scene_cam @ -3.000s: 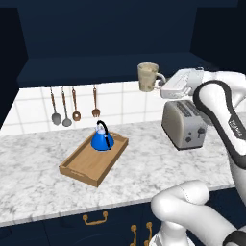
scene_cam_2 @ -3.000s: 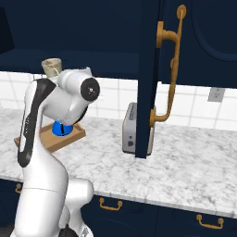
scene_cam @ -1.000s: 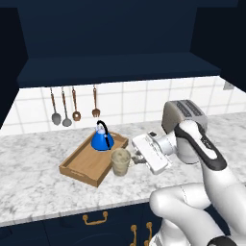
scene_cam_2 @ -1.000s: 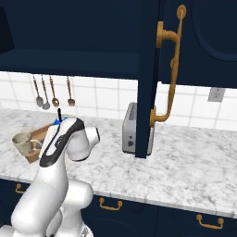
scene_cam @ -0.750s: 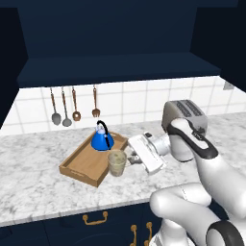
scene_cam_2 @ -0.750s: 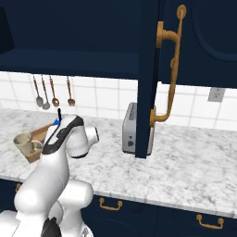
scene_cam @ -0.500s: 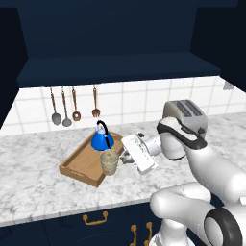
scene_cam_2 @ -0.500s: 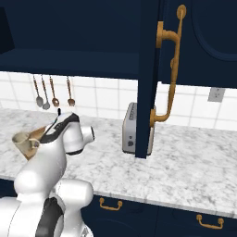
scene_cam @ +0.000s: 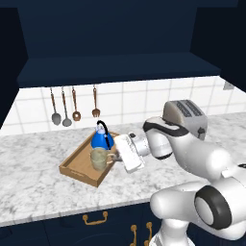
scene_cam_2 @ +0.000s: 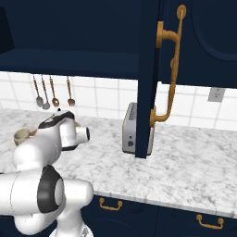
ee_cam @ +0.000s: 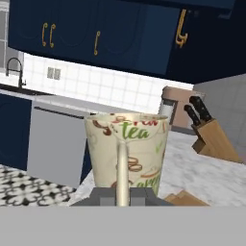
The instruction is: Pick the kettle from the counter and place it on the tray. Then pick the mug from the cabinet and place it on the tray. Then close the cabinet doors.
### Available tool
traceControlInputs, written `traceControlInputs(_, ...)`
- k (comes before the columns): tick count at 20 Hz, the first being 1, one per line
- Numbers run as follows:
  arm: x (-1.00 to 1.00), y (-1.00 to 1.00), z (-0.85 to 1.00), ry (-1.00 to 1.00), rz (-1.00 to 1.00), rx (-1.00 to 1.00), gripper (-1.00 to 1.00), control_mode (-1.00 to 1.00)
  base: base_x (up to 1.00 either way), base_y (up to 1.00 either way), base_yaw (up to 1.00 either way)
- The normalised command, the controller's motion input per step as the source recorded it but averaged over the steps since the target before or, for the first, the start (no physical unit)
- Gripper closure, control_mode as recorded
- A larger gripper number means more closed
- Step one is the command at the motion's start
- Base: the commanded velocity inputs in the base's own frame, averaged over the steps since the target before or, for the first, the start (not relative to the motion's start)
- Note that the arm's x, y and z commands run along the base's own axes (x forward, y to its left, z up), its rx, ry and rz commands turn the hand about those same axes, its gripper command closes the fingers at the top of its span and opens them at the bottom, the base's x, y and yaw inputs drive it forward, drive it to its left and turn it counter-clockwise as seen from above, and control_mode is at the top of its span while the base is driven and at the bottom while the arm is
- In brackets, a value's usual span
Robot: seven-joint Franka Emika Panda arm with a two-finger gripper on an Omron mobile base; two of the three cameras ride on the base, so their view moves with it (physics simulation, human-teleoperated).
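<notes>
Now the gripper is clamped on the handle of the mug, fingers pinched tight from the side, so the mug sits upright at the tip of a roughly level hand. From the left base camera the mug is over the near end of the wooden tray, with the blue kettle already standing on the tray's far end, just behind it. What the next move turns on, as I read it, is the drop: the mug is still over the tray's near right side, and the kettle is close on the far side, so the way down is further left over the tray, with no drift toward the kettle. Whether the mug's base is touching the tray or a little above it I cannot tell (the tray's rim hides the gap). In the hand camera the mug stands upright with its handle toward the lens. On the right, the cabinet door with its brass handle is open over the counter, near the toaster
</notes>
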Motion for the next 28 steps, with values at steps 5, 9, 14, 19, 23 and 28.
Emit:
traceControlInputs(5, 0.35, 0.20, -0.24, 0.00, -0.13, 0.00, 1.00, -1.00, 0.00, 0.00, 0.00)
traceControlInputs(9, 0.41, 0.33, -0.27, 0.00, -0.11, -0.01, 1.00, -1.00, 0.00, 0.00, 0.00)
traceControlInputs(14, 0.41, 0.28, -0.34, 0.00, -0.06, -0.01, 1.00, -1.00, 0.00, 0.00, 0.00)
traceControlInputs(19, 0.36, 0.03, -0.37, 0.00, -0.01, 0.00, 1.00, -1.00, 0.00, 0.00, 0.00)
traceControlInputs(23, 0.31, 0.01, -0.28, 0.00, -0.01, 0.00, 1.00, -1.00, 0.00, 0.00, 0.00)
traceControlInputs(28, 0.29, 0.00, -0.19, -0.01, -0.03, 0.00, 1.00, -1.00, 0.00, 0.00, 0.00)
